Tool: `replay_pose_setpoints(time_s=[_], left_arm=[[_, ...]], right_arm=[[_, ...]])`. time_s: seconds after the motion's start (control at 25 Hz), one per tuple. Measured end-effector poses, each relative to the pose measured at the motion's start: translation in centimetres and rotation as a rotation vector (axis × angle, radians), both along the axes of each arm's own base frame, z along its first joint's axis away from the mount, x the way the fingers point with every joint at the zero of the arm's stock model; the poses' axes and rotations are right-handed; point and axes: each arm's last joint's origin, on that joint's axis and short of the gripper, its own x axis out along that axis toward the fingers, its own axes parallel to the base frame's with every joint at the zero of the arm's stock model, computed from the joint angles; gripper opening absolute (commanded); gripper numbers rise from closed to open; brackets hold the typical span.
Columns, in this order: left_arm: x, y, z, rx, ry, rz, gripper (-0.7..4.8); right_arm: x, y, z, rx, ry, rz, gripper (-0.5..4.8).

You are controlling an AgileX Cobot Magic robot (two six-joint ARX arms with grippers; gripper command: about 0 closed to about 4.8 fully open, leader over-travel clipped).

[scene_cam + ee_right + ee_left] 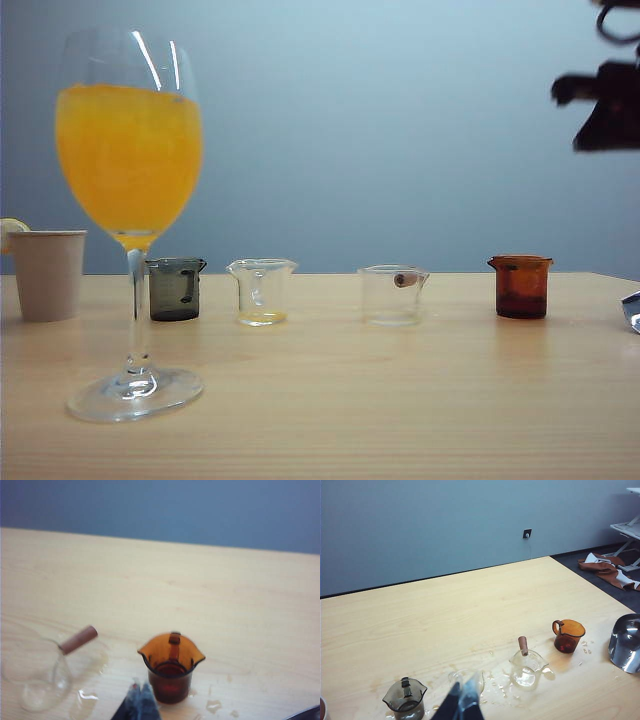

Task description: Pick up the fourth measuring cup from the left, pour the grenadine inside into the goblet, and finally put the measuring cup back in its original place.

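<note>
The fourth measuring cup (521, 286), amber-brown with a side handle, stands at the right end of the row of cups on the wooden table. It also shows in both wrist views (567, 636) (171, 667). Dark red grenadine (564, 647) lies in its bottom. The goblet (130, 160), tall, stemmed and full of orange juice, stands at the near left. My right gripper (140, 694) is shut and empty, just short of the amber cup and slightly to one side; it hangs dark at the upper right (578, 95). My left gripper (464, 697) is shut and empty high up, short of the row of cups.
In the row stand a smoky grey cup (176, 288), a clear cup (262, 291) and a clear cup with a wooden handle (392, 294). A beige paper cup (47, 273) is at far left. A shiny metal vessel (626, 642) sits right of the amber cup. Spilled drops (495, 685) wet the table.
</note>
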Motion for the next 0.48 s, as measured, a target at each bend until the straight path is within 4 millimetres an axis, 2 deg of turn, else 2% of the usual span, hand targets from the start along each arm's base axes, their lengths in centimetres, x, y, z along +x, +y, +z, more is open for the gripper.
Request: replay_pose_setpoints(time_s=[0.12, 0.2, 0.24, 0.28, 0.32, 0.36, 0.48], left_arm=[[0.0, 0.0, 0.0, 0.000, 0.000, 0.000, -0.04], [0.0, 0.0, 0.0, 0.000, 0.000, 0.000, -0.04], [0.0, 0.0, 0.0, 0.000, 0.000, 0.000, -0.04], [0.0, 0.0, 0.0, 0.000, 0.000, 0.000, -0.04], [0.0, 0.0, 0.0, 0.000, 0.000, 0.000, -0.04], [0.0, 0.0, 0.0, 0.000, 0.000, 0.000, -0.04], [0.0, 0.0, 0.0, 0.000, 0.000, 0.000, -0.04]], right_arm=[[1.0, 0.3, -2.7, -0.019, 0.066, -0.002, -0.05], [1.8, 0.5, -3.6, -0.011, 0.067, -0.005, -0.03], [2.1, 0.6, -3.9, 0.002, 0.070, -0.008, 0.79], [2.5, 0.7, -4.6, 0.013, 0.095, -0.012, 3.00], [2.8, 0.8, -5.1, 0.016, 0.101, -0.013, 4.25], [3.0, 0.8, -5.5, 0.018, 0.105, -0.014, 4.79], [3.5, 1.0, -6.6, 0.018, 0.111, -0.015, 4.79]])
